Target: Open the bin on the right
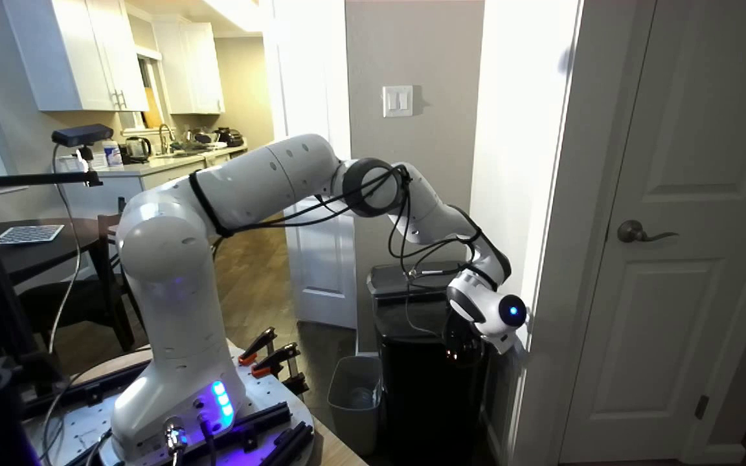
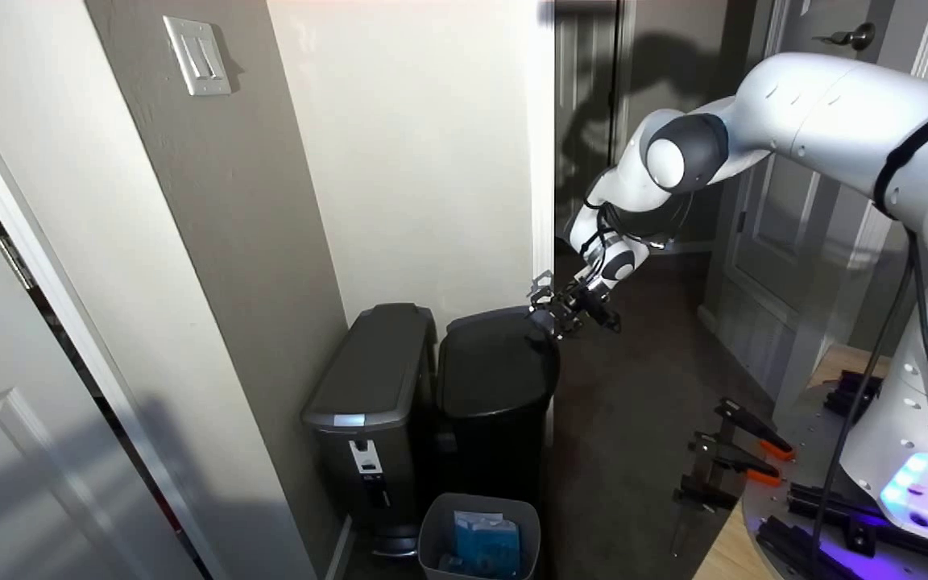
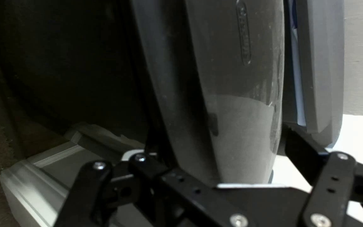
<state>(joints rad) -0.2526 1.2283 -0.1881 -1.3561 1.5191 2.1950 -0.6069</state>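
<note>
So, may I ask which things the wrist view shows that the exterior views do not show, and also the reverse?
Only the wrist view shows the long oval mark on top of the black bin; it is too blurred to read.

Only the exterior views show the light switch, the clamps with orange parts and the robot's base.

All of them share the black bin, the grey lidded bin beside it, and the gripper, whose fingers stand apart in the wrist view.
</note>
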